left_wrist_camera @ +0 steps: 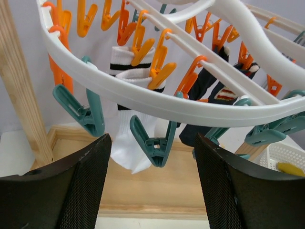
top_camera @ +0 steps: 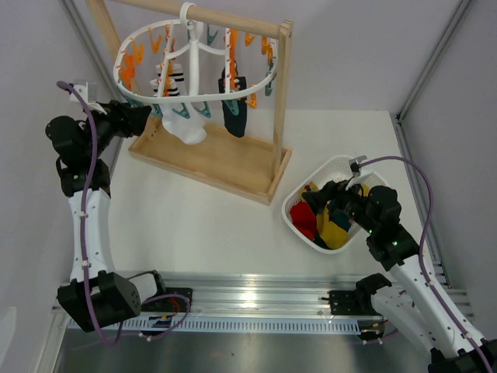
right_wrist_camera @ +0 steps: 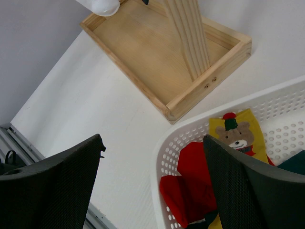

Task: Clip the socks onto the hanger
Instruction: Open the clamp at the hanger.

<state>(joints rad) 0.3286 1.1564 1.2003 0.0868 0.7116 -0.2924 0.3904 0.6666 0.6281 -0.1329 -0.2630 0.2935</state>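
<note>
Left gripper [top_camera: 144,115] is up at the left rim of the hanger [top_camera: 203,100], fingers spread and holding nothing; a teal peg [left_wrist_camera: 155,143] hangs just past the gap. The hanger hooks over the top bar of the wooden rack [top_camera: 210,159] at the table's [top_camera: 194,217] far left. Four socks are clipped on it: two white black-striped socks [top_camera: 185,124] and two navy socks [top_camera: 234,113]. Right gripper [top_camera: 330,198] hovers over the left rim of the basket [top_camera: 330,167] near the table's right edge, fingers wide apart, nothing grasped. In the basket are the red sock [right_wrist_camera: 195,186], the yellow bear sock [right_wrist_camera: 236,136] and a teal sock [right_wrist_camera: 295,162].
</note>
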